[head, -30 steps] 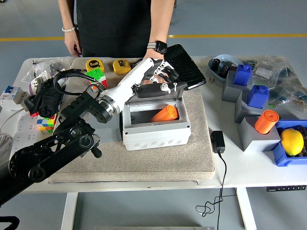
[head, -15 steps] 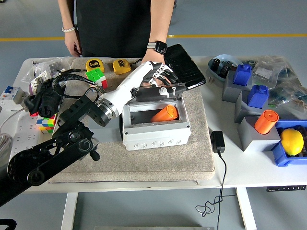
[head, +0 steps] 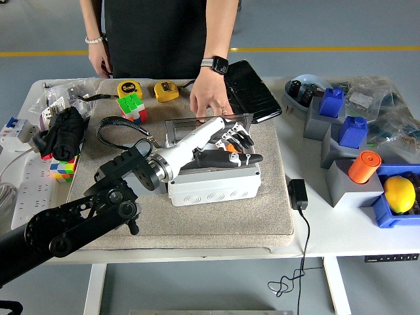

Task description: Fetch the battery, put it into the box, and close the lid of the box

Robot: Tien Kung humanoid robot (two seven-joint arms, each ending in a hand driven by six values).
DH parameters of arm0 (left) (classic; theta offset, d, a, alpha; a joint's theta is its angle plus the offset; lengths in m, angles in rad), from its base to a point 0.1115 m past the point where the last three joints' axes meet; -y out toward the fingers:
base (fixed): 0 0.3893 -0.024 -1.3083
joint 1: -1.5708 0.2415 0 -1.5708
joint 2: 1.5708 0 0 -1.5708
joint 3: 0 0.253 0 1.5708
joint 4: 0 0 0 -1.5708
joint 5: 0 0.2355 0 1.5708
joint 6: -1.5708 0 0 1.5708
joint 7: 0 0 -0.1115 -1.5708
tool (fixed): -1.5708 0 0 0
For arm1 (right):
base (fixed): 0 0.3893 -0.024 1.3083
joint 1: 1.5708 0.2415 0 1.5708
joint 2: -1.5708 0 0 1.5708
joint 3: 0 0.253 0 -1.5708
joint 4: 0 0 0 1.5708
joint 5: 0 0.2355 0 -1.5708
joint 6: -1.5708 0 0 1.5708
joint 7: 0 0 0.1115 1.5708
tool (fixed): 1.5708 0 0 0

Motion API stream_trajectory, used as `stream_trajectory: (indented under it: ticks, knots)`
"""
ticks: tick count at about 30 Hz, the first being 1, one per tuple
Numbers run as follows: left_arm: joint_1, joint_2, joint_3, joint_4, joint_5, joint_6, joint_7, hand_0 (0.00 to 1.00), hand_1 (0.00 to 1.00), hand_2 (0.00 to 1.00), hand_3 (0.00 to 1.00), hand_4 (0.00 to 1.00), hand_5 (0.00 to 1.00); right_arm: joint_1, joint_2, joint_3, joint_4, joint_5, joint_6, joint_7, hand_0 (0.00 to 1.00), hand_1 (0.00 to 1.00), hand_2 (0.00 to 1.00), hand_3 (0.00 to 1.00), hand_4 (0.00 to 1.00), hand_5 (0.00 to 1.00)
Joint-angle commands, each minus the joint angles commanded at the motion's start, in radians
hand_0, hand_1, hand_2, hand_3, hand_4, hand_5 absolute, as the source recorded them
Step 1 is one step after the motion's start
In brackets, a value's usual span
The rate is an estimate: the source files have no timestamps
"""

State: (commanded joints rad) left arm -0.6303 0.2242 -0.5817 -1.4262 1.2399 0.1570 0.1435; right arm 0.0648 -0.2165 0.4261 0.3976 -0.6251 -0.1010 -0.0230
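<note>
Grey box [head: 210, 186] sits on the beige mat [head: 216, 223], approx. in the table's [head: 348, 230] middle. Its lid [head: 223, 159] stands raised at the far edge, w/ the left hand [head: 231, 139] over the open box in front of it, fingers [head: 244, 139] spread, holding nothing. Only a small orange bit of the battery [head: 231, 148] shows between the fingers; it is inside the box, directly under the hand. Left arm [head: 98, 210] comes from the lower left. A person's hand [head: 209, 100] w/ a watch touches the box's far edge, just beyond the robot hand. Another orange cylinder [head: 364, 166] stands far right, well apart.
</note>
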Motion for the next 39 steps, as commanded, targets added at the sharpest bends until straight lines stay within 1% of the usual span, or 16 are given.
stream_trajectory:
  ticks: [2,3,8,9,13,19,25,30,32,35,38,39]
  knots:
    - [-0.005,-0.006,0.015,0.017,-0.013,0.002,-0.01,0.504,0.602,0.587,0.547,0.975,0.571,0.0,0.0,-0.001,-0.001,0.001,0.0,0.0,0.728,0.695,0.69,0.705,0.998,0.576]
    - [-0.008,-0.009,0.022,0.025,-0.019,0.005,-0.015,0.657,0.651,0.605,0.561,0.973,0.57,0.0,0.0,-0.001,-0.001,0.001,0.0,0.0,0.728,0.695,0.69,0.705,0.998,0.576]
    - [-0.023,-0.028,0.045,0.063,-0.029,0.02,-0.036,0.657,0.651,0.605,0.561,0.973,0.57,-0.001,0.0,-0.004,-0.001,0.002,0.0,0.0,0.728,0.695,0.69,0.705,0.998,0.576]
    - [-0.025,-0.032,0.048,0.07,-0.031,0.023,-0.041,0.691,0.68,0.619,0.574,0.973,0.571,-0.001,0.0,-0.004,0.0,0.002,0.0,0.0,0.728,0.695,0.69,0.705,0.998,0.576]
    - [-0.036,-0.049,0.063,0.103,-0.035,0.029,-0.052,0.691,0.68,0.619,0.574,0.973,0.571,0.001,0.0,-0.007,0.001,0.003,0.0,0.0,0.728,0.695,0.69,0.705,0.998,0.576]
    - [-0.045,-0.061,0.083,0.141,-0.028,0.034,-0.055,0.705,0.687,0.621,0.577,0.971,0.573,0.002,0.001,-0.006,0.001,0.003,0.0,0.0,0.727,0.695,0.69,0.706,0.998,0.576]
    - [-0.051,-0.069,0.088,0.178,0.007,0.036,-0.046,0.705,0.688,0.619,0.577,0.964,0.562,0.002,-0.001,-0.003,0.003,0.0,-0.001,-0.001,0.727,0.695,0.69,0.705,0.998,0.577]
    - [-0.056,-0.077,0.089,0.2,0.008,0.04,-0.05,0.699,0.683,0.617,0.575,0.958,0.558,0.003,0.0,-0.002,0.007,-0.004,-0.001,0.0,0.727,0.694,0.69,0.705,0.998,0.577]
    - [-0.053,-0.08,0.086,0.199,0.009,0.04,-0.052,0.699,0.683,0.617,0.575,0.958,0.558,0.003,0.0,0.0,0.01,-0.005,-0.001,0.0,0.727,0.694,0.69,0.705,0.998,0.577]
    - [-0.045,-0.075,0.069,0.174,0.004,0.044,-0.061,0.701,0.683,0.617,0.576,0.953,0.557,0.002,0.0,0.004,0.012,-0.008,-0.001,0.0,0.727,0.695,0.69,0.705,0.998,0.577]
    - [-0.035,-0.062,0.03,0.118,-0.001,0.049,-0.069,0.701,0.683,0.617,0.576,0.953,0.557,0.003,0.0,0.004,0.011,-0.008,-0.001,0.0,0.727,0.695,0.69,0.705,0.998,0.577]
    - [-0.029,-0.055,0.014,0.095,-0.011,0.057,-0.078,0.626,0.648,0.605,0.566,0.951,0.554,0.002,0.0,0.004,0.01,-0.008,-0.001,0.0,0.727,0.695,0.69,0.705,0.998,0.577]
